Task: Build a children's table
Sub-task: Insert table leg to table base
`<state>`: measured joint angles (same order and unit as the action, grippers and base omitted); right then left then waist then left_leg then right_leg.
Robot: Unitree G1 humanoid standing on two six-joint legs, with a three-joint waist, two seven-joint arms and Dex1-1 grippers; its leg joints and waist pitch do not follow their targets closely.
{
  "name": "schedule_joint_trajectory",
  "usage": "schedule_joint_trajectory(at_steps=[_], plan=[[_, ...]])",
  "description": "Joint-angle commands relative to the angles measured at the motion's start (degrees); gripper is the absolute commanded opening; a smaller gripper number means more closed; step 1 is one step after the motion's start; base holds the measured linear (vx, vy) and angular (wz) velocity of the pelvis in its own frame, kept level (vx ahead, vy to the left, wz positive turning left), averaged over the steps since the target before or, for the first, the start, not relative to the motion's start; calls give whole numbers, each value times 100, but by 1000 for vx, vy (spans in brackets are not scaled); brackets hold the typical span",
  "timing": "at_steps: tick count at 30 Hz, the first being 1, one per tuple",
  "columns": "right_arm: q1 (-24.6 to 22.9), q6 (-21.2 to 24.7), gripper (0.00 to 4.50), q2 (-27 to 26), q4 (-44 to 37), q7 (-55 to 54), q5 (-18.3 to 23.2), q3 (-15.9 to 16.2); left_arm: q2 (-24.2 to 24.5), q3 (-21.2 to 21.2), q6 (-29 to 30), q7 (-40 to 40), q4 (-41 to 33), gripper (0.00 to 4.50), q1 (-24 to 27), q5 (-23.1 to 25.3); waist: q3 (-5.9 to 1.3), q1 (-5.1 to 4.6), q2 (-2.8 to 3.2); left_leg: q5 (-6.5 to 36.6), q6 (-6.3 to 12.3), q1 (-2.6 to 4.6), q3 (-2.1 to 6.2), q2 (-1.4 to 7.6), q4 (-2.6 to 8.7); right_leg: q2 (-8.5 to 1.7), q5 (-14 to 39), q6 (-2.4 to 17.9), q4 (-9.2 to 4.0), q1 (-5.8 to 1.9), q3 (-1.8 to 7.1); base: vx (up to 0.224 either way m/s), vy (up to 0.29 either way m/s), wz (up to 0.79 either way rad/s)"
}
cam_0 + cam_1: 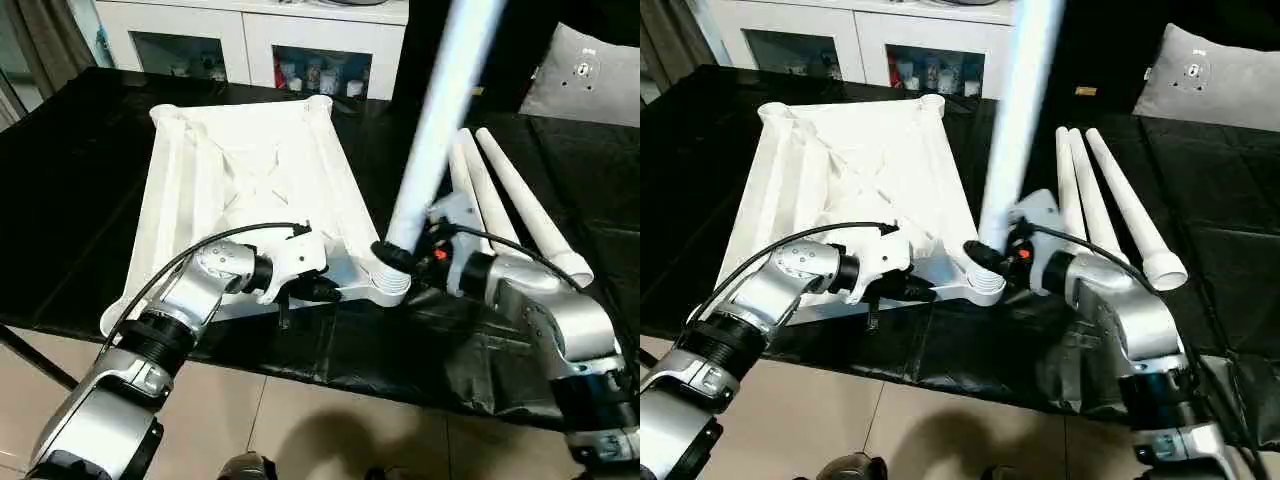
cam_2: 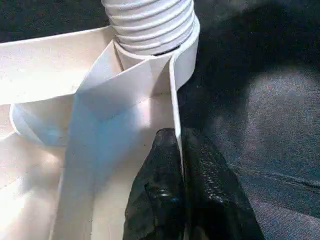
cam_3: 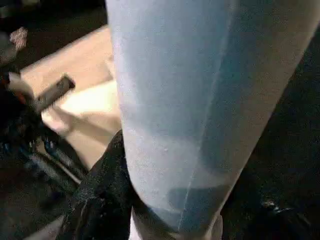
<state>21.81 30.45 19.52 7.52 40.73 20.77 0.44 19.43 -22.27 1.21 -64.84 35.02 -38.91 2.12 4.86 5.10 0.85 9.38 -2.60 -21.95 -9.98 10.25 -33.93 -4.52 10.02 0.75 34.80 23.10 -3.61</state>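
At the near corner socket (image 1: 388, 285), right tool (image 1: 392, 254) clamps the upright leg (image 1: 440, 110) while left tool (image 2: 181, 170) pinches the tabletop rim (image 2: 175, 95)

The near right corner of the table top (image 1: 250, 170) is crowded. A standing leg (image 1: 440, 110) rises from the corner socket (image 1: 388, 283) and blocks the way across there. The right gripper (image 1: 392, 254) is closed around the base of this leg, and the left gripper (image 2: 182, 165) pinches the rim of the table top just beside the socket. To the right, three loose legs (image 1: 500, 190) lie together on the black cover (image 1: 60, 190). The cover left of the table top is bare, and the ribbed middle of the top is open from above.
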Motion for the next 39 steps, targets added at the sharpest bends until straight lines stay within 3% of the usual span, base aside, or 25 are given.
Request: schedule_joint_trajectory(at_steps=[1,3,7,8,9,11,12,14,18,21,22,23,24,28,31,39], plan=[[-237,43,188,-93,328,-107,71,-60,-55,-115,-136,-152,4,0,-48,82,-418,-24,14,1595,-2,130,85,266,426,-405,1506,1198,-467,-263,266,0,0,0],[-448,-160,187,-223,331,-136,166,-188,-90,-62,-132,-123,14,0,-37,40,-414,-19,28,1683,-21,139,89,272,434,-410,1586,1187,-478,-253,264,0,0,0],[-760,-421,187,-291,177,-83,95,-111,-125,-23,-129,-106,42,0,-43,2,-411,-10,24,1690,-14,133,91,274,449,-406,1610,1156,-481,-249,264,0,0,0],[-846,-581,187,-267,127,-113,-65,-13,-124,-23,-132,-104,41,0,-41,4,-408,4,91,1731,-33,144,101,278,451,-411,1629,1157,-481,-239,265,0,0,0],[-897,-725,187,-225,106,-156,-234,91,-121,-27,-136,-103,39,0,-40,11,-407,-8,50,1753,-36,137,97,278,460,-402,1586,1141,-490,-245,263,0,0,0],[-903,-837,187,-157,134,-208,-424,215,-116,-36,-143,-102,40,0,-39,24,-401,-18,39,1766,-42,126,99,265,466,-402,1661,1107,-488,-252,259,0,0,0],[-882,-952,187,-35,205,-249,-695,414,-99,-65,-165,-112,29,0,-29,60,-392,-26,71,1824,-42,128,101,261,467,-407,1778,1079,-511,-246,261,0,0,0],[-844,-1008,187,51,280,-231,-866,555,-81,-91,-192,-134,16,0,-19,97,-373,-33,66,1870,-38,119,107,259,474,-404,1928,1016,-522,-241,262,0,0,0],[-836,-971,187,268,319,25,-1118,923,-23,-155,-251,-235,-50,0,22,163,-295,-69,64,2299,-68,163,126,262,509,-402,2518,861,-592,-183,271,0,0,0],[-853,-947,187,320,325,125,-1153,1032,-7,-167,-282,-267,-34,0,14,180,-291,-75,62,2388,-54,179,133,268,532,-404,2549,822,-617,-193,272,0,0,0],[-854,-906,187,342,344,181,-1164,1094,10,-173,-304,-297,-16,0,-10,190,-233,-82,60,2425,-38,170,143,268,565,-397,2559,797,-629,-183,273,0,0,0],[-866,-896,187,369,347,231,-1178,1164,32,-177,-316,-332,-9,0,-38,198,-244,-84,55,2403,-29,182,140,268,569,-398,2517,797,-631,-191,275,0,0,0],[-869,-888,187,362,377,246,-1182,1212,59,-174,-354,-360,35,0,-100,222,-186,-92,42,2454,-9,185,140,267,593,-395,2574,786,-648,-173,280,0,0,0],[-823,-854,187,246,442,186,-1133,1202,123,-128,-481,-392,300,0,-346,269,-103,-108,15,2654,-39,255,155,262,653,-414,2973,671,-731,-146,283,0,0,0],[-751,-861,187,141,457,92,-1127,1182,240,-78,-678,-400,698,0,-628,348,-46,-129,-28,2676,-71,245,182,269,696,-430,3113,611,-762,-144,283,0,0,0],[-590,-835,187,-154,573,-305,-1189,1085,496,30,-710,-545,798,0,-702,324,72,-248,-27,3027,-193,225,251,297,753,-489,3572,628,-777,-105,300,0,0,0]])
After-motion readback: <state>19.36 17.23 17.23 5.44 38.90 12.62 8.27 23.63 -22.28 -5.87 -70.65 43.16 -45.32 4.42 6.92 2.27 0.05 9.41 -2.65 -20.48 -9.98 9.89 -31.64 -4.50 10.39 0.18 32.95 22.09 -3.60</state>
